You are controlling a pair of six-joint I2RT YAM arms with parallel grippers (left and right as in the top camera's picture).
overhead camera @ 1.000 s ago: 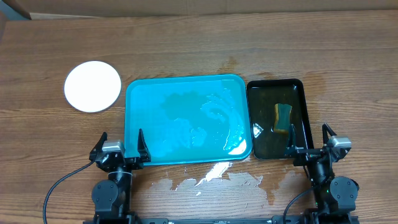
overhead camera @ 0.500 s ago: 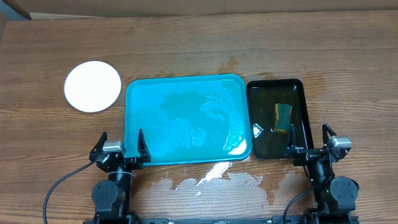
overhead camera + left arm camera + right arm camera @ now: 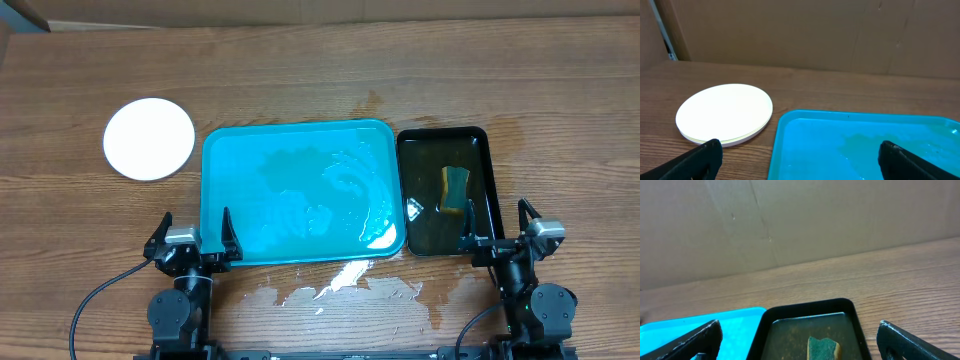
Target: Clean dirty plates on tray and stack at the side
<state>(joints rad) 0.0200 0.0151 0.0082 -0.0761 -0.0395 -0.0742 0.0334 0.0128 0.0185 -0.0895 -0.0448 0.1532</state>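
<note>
Well, both arms sit back at the near edge of the counter (image 3: 400, 70), and neither is carrying anything. The left claw (image 3: 194, 232) is spread wide with nothing between its fingers, and the right claw (image 3: 497, 235) is spread wide too.

Ahead of the left claw and off to its left, the plates (image 3: 725, 114) sit in one neat pile on the bare wood, just beside the tray (image 3: 785, 130) but not touching it. The top one is white. The edges below look layered, though I can't count them for sure from this angle.

The tray lies straight ahead of the left claw. It holds a film of water and no plates at all. Straight ahead of the right claw, a sponge (image 3: 456, 189) lies in the black tray (image 3: 480, 135). A puddle (image 3: 340, 285) glistens between the two claws.

By my reading, the washing and stacking look done. This is the wrap-up, and the next move calls for little beyond keeping both arms clear of that pile.
</note>
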